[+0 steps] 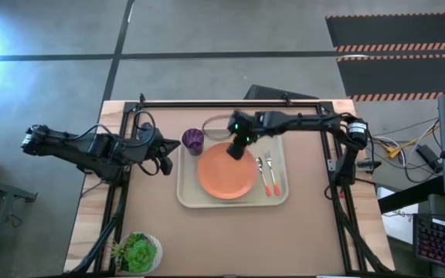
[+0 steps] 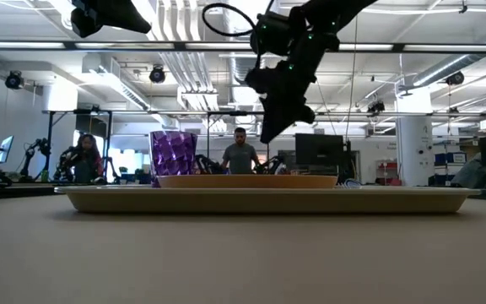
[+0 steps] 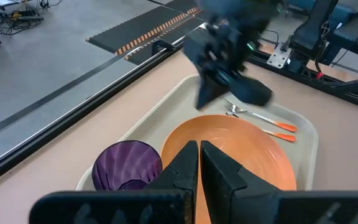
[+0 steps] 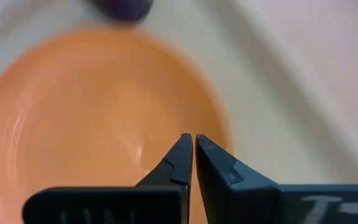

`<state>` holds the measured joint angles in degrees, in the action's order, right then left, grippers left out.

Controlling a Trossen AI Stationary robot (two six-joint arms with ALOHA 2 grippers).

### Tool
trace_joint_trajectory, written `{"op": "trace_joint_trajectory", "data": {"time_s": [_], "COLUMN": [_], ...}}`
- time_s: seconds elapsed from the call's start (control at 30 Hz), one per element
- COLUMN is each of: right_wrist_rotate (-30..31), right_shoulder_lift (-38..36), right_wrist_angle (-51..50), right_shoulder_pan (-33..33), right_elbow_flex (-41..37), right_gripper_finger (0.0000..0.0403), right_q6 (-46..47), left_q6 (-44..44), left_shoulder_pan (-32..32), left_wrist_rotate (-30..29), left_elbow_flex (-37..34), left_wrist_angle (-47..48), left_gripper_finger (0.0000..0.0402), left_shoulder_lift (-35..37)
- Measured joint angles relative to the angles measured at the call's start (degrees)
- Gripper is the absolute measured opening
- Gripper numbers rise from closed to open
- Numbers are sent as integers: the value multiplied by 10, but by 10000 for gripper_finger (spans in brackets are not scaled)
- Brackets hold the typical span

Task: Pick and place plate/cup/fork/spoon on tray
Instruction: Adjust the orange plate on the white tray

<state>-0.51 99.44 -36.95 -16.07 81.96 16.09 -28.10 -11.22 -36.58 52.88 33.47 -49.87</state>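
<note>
The cream tray [image 1: 188, 197] lies mid-table. On it rest the orange plate [image 1: 226, 171], the purple cup [image 1: 192, 140] at its far left corner, and the fork [image 1: 260, 167] and spoon [image 1: 270, 177] side by side to the plate's right. My right gripper [image 1: 236, 150] is shut and empty, raised above the plate's far edge; the low view [image 2: 270, 131] shows it clear of the tray. My left gripper [image 1: 164, 164] is shut and empty, left of the tray.
A white pot with a green plant [image 1: 138, 252] stands near the table's front left corner. Black frame rails [image 1: 230, 103] run along the far edge and sides. People show in the room beyond the table [image 2: 241, 152].
</note>
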Motion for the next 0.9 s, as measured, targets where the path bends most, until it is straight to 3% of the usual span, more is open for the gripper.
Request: {"op": "trace_joint_trajectory", "data": {"time_s": [0.3,0.9], "right_wrist_rotate": [6,0], "right_shoulder_lift": [0,1], "right_wrist_angle": [5,95], "right_shoulder_pan": [-83,-88], "right_elbow_flex": [-4,-114], "right_gripper_finger": [11,11], "right_q6": [-11,51], "left_q6": [0,0], "left_shoulder_pan": [0,0], "left_wrist_rotate": [0,-1], "left_elbow_flex": [0,0], "left_wrist_angle": [0,0], "left_gripper_finger": [0,0], "left_shoulder_lift": [0,0]}}
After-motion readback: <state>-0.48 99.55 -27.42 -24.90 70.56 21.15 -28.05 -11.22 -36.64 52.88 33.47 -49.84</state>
